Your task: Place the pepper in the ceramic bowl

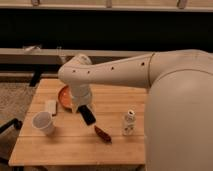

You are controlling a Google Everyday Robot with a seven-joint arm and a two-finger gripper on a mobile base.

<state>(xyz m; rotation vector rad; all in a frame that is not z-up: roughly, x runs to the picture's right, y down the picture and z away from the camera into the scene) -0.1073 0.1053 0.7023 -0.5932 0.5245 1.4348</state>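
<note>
The pepper (102,134) is small, dark red and elongated, and lies on the wooden table (65,147) toward its front middle. The ceramic bowl (63,95) is a shallow orange-red dish at the table's back left, partly hidden behind my arm's wrist. My gripper (88,117) hangs from the white arm, dark and pointing down, just above and to the left of the pepper and to the right of the bowl. It holds nothing that I can see.
A white cup (43,123) stands at the front left. A small pale block (51,107) lies beside the bowl. A small white bottle (128,123) stands right of the pepper. My white arm and body fill the right side.
</note>
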